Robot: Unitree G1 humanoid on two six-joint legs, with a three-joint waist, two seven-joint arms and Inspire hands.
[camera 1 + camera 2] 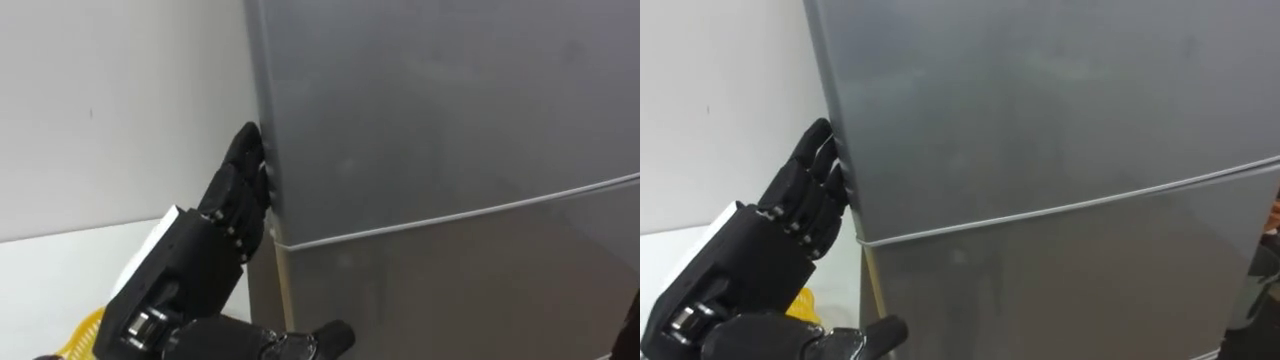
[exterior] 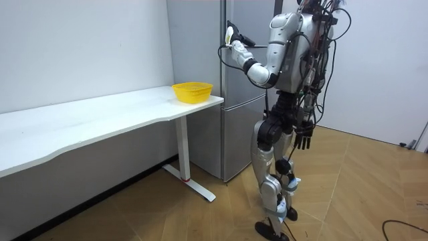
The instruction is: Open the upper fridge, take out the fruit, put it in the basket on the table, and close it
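The left hand [image 1: 205, 245] is held up at the left of the eye views, on an arm that enters from the lower left. Its fingers [image 1: 240, 165] are kept straight and close together, with their tips laid against the left edge of the upper fridge door [image 1: 450, 110]. The thumb [image 1: 325, 337] is stretched out to the right, lower and nearer. Nothing is held in this hand. The upper door is seen shut, as is the lower door [image 1: 450, 300] beneath it, and the two are parted by one pale seam. What is kept inside is hidden.

In the room view the robot is shown standing upright just in front of the fridge [image 2: 234, 140]. There the right hand [image 2: 304, 139] is seen hanging by the hip, fingers relaxed and empty. The long white worktop [image 2: 100, 117] is laid out to the left of the fridge, with the yellow basket [image 2: 192, 91] set on its right end. In the left eye view a corner of that basket is caught at the lower left.

One fridge with two doors, one worktop, one basket and two hands are counted
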